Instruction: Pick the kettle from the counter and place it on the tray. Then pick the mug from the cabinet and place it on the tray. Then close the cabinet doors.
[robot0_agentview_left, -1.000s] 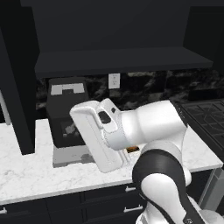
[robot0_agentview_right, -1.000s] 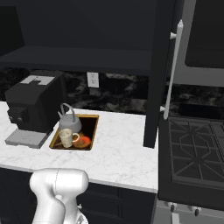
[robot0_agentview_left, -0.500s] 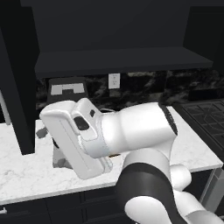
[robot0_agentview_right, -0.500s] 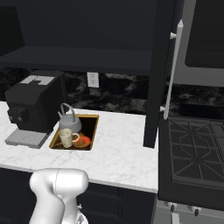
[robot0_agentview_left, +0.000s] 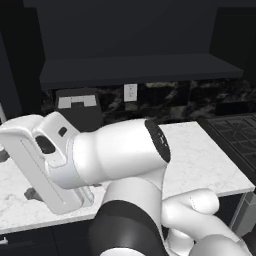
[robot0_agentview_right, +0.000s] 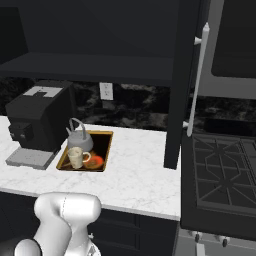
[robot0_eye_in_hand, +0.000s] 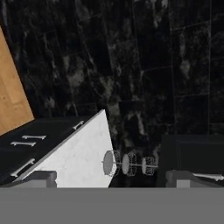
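Grey finger tips rise at the bottom of the hand view, one at each side and far apart, with nothing between them: the gripper is spread wide and holds nothing. Beyond the tips lie a wedge of the white marble counter, dark drawers with silver handles beside it, a black veined wall behind, and a strip of wooden floor at the left edge. In the left base view the white arm bulks across the foreground, over the counter in front of the black coffee machine. In the right base view the tray sits on the counter just right of the coffee machine, with the grey kettle at its back and the cream mug at its front, both inside the rim. Above, the cabinet stands open, its dark shelf bare, and one of the cabinet doors is swung out edge-on with its long silver handle, next to the stove.
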